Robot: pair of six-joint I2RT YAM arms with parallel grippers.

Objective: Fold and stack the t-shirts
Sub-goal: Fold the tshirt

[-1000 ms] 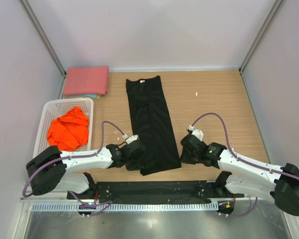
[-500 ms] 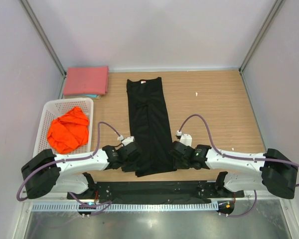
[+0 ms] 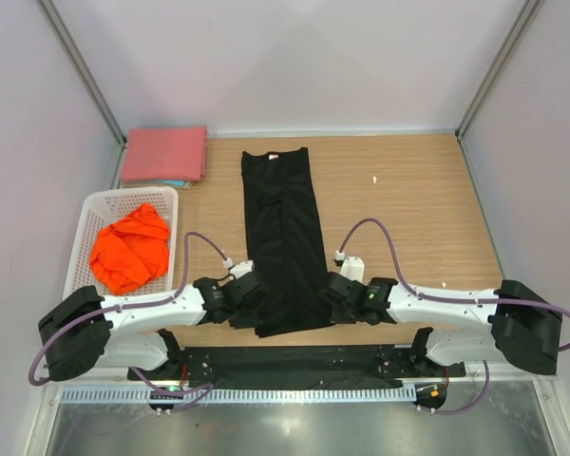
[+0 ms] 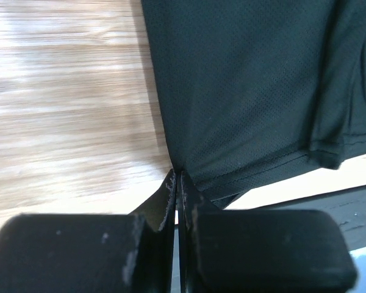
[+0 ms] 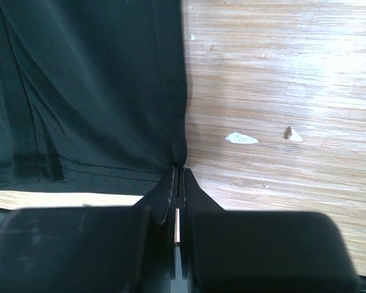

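A black t-shirt [image 3: 283, 237] lies folded into a long strip down the middle of the table, collar at the far end. My left gripper [image 3: 250, 302] is shut on its near left hem corner; in the left wrist view the cloth [image 4: 256, 79] bunches into the closed tips [image 4: 177, 177]. My right gripper [image 3: 331, 296] is shut on the near right corner, and the right wrist view shows the cloth [image 5: 91, 91] pinched at the tips [image 5: 178, 171]. A pinkish-red t-shirt [image 3: 165, 152] lies folded at the far left. An orange t-shirt [image 3: 130, 247] sits crumpled in the basket.
The white mesh basket [image 3: 83, 228] stands at the left edge. A light-blue cloth edge [image 3: 171, 183] shows under the pinkish-red one. Small white flecks [image 5: 241, 138] lie on the wood right of the black shirt. A black mat [image 3: 285, 363] runs along the near table edge.
The right arm swung left to the black shirt's near right corner and its gripper closed on it. The left gripper, still shut on the near left corner, shifted slightly left; the hem bunched inward.
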